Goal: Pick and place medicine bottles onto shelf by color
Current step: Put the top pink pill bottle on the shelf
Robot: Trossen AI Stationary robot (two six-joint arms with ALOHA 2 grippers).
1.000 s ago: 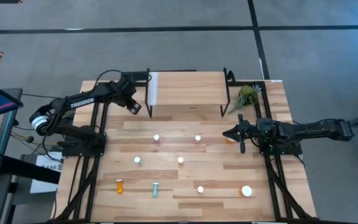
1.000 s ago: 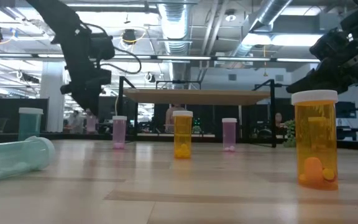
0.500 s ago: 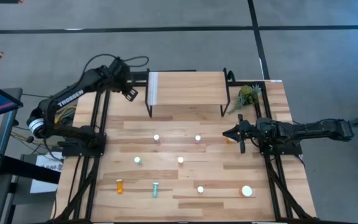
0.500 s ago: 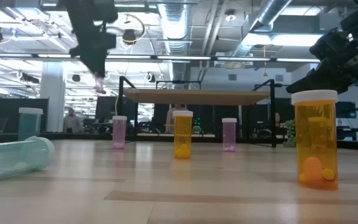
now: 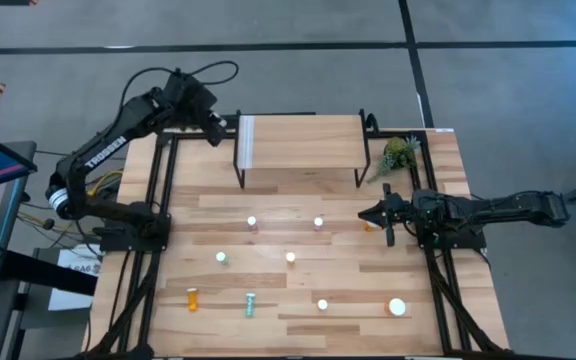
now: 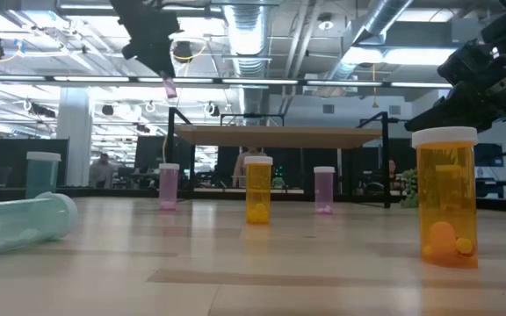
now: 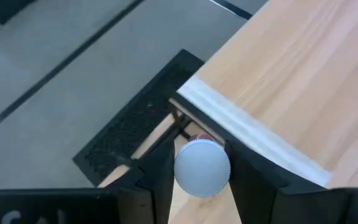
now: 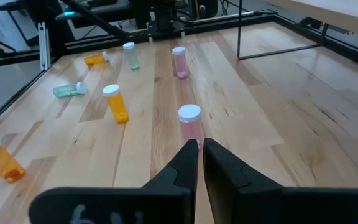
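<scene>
Pink bottle (image 7: 202, 167) is pinched in the left gripper (image 7: 197, 180) up by the shelf's (image 5: 298, 140) white-strip edge; looks light and slick, so grab the body under the cap; right gripper (image 8: 197, 163) sits clenched, empty, over the tabletop (image 5: 298, 290).

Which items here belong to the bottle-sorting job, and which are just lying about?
Job:
- pink bottle gripped in the left gripper, raised beside the shelf
- pink, orange and teal bottles on the table, e.g. wide orange bottle, lying teal bottle

Lying about:
- small green plant
- right gripper, waiting, shut, holding nothing
</scene>
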